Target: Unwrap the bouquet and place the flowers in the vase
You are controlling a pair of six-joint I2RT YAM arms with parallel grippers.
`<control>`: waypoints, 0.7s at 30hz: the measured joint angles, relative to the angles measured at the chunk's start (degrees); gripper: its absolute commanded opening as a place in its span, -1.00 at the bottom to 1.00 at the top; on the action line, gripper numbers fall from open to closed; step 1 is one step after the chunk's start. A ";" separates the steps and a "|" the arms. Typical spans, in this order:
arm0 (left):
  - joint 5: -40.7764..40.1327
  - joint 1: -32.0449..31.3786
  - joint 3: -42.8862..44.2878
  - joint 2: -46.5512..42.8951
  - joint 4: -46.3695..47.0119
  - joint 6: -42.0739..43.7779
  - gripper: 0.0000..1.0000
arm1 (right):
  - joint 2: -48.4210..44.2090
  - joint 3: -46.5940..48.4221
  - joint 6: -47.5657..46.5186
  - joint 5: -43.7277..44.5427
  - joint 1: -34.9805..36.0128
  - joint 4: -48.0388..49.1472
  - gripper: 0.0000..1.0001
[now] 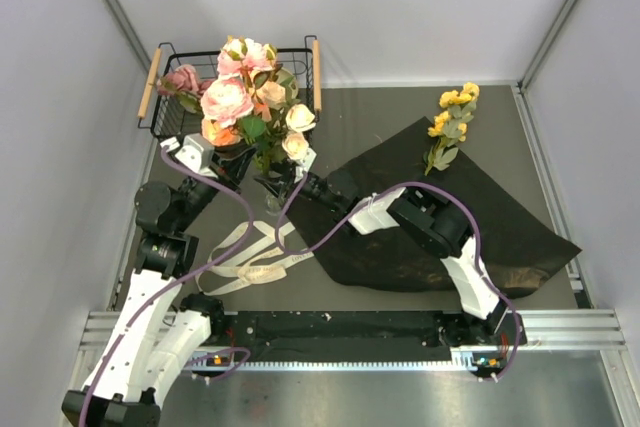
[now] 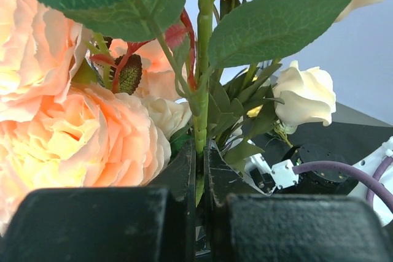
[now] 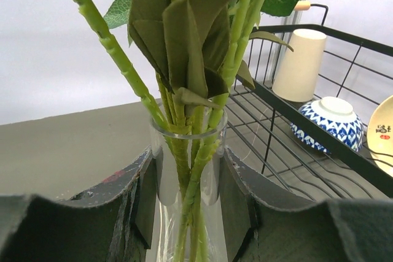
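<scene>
1. From above: flowers (image 1: 245, 97) upright in vase (image 1: 272, 202) at table's 10 o'clock; yellow sprig (image 1: 452, 127) on black paper (image 1: 470, 227) toward 2 o'clock.
2. Left wrist: left gripper (image 2: 198, 173) pressed together, pinching one green stem of the flowers (image 2: 199, 115).
3. Right wrist: right gripper (image 3: 188, 182) clasping vase (image 3: 187, 145), stems inside; basket (image 3: 319, 121) at 3 o'clock.

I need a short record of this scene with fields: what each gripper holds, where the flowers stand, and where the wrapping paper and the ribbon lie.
left gripper: shut on one green stem of the flowers
right gripper: shut on the vase, one finger at each side
flowers: stems standing in the vase
yellow sprig: lying apart, at the far edge of the black paper
black paper: opened flat on the table
ribbon: loose on the table, near the left arm
</scene>
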 measured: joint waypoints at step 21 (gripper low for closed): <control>-1.05 -0.11 2.49 1.62 -8.59 -2.16 -0.02 | 0.26 1.07 0.28 0.98 0.00 -1.60 -0.36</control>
